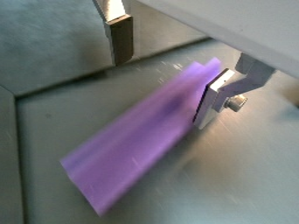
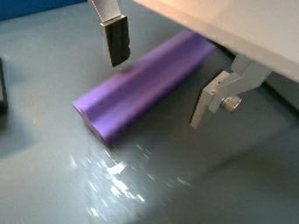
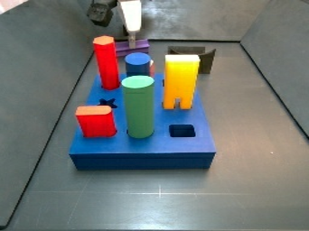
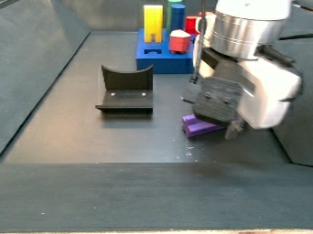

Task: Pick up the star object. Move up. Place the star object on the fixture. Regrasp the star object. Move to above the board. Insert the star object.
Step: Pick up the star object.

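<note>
In a side view, a red block (image 3: 96, 121) is seen at the left edge of the board (image 3: 145, 153), a flat blue slab with dark shaped holes in its top. Behind the block a red hexagonal post (image 3: 105, 61) is set, then a tall green cylinder (image 3: 137, 106), a shorter blue cylinder (image 3: 137, 66) and a glossy yellow arch block (image 3: 182, 80). The dark, open-fronted fixture (image 3: 201, 58) is placed just beyond the board's far right corner, on the grey floor. No writing or labels can be read.

The star object (image 1: 146, 131), a long purple prism with ridged sides and a matte face, is shown lying flat on the floor in both wrist views (image 2: 146, 83), well apart from the board. The gripper (image 2: 158, 74) hovers over its far end; the flat silver fingers (image 1: 118, 35) with dark pads are spread apart above the prism, with a gap visible on at least one side.
</note>
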You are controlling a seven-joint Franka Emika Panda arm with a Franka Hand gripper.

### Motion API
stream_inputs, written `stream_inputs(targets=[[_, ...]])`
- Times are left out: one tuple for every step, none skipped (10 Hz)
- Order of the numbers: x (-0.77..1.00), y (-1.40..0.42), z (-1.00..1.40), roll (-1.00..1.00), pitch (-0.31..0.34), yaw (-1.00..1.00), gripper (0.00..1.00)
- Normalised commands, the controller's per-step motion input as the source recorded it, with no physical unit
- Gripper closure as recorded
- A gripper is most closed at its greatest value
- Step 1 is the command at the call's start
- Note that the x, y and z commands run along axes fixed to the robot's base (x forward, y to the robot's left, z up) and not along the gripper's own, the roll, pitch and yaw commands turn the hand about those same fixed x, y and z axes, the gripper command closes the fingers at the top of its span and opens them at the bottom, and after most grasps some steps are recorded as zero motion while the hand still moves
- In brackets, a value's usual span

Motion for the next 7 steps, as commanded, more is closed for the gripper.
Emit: stream_inputs(targets=[[0.26, -0.20, -0.10, -0.45, -0.096, -0.25, 0.00], [0.22, -0.05, -0.20, -0.43, -0.009, 0.00, 0.00], [0.21, 0.00, -0.04, -0.50, -0.036, 0.13, 0.00], [0.15, -0.01, 0.01, -0.50, -0.027, 0.21, 0.00], [0.11, 0.00, 0.07, -0.50, -0.039, 0.19, 0.00], [0.06, 0.00, 0.09, -0.50, -0.024, 0.15, 0.00], [0.00, 0.17, 0.00, -0.50, 0.000, 0.03, 0.00]])
